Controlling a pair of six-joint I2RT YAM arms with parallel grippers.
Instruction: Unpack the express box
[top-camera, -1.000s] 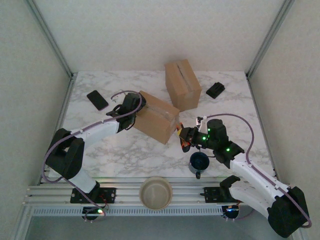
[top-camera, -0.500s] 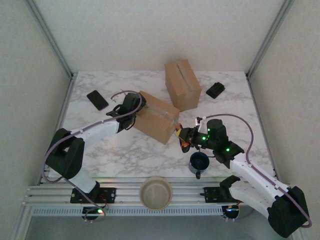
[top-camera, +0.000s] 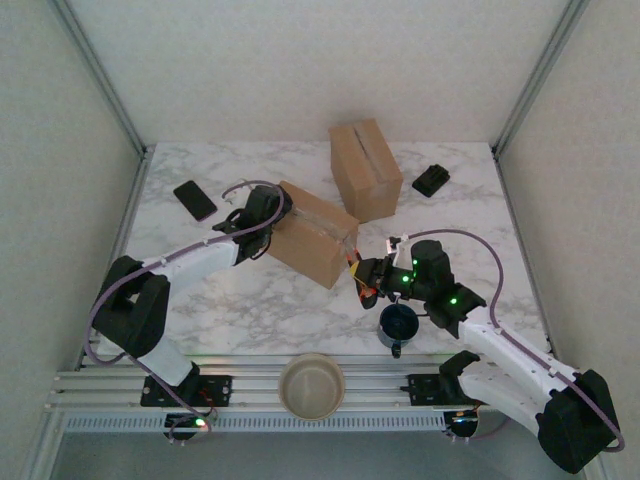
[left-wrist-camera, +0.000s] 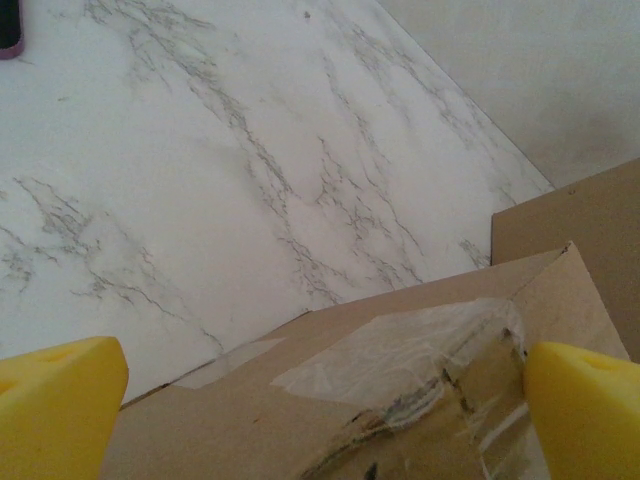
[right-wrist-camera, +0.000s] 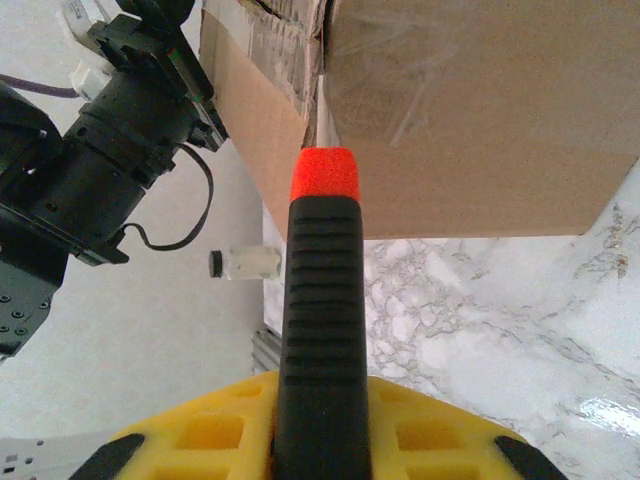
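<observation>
**Express box sealed; cut pending**

Top view: the left claw (top-camera: 262, 215) is standing spread, straddling the taped express box (top-camera: 315, 235). The right claw (top-camera: 368, 278) is facing the box's opposite end. A blue mug (top-camera: 398, 323) is sitting just beside it, contents indiscernible.

Left wrist: both pads (left-wrist-camera: 60, 405) are flanking the tape (left-wrist-camera: 400, 350).

Right wrist: the claw is pinching an orange-tipped tool (right-wrist-camera: 322, 330). Advisably, it is kept shallow along the seam.
</observation>
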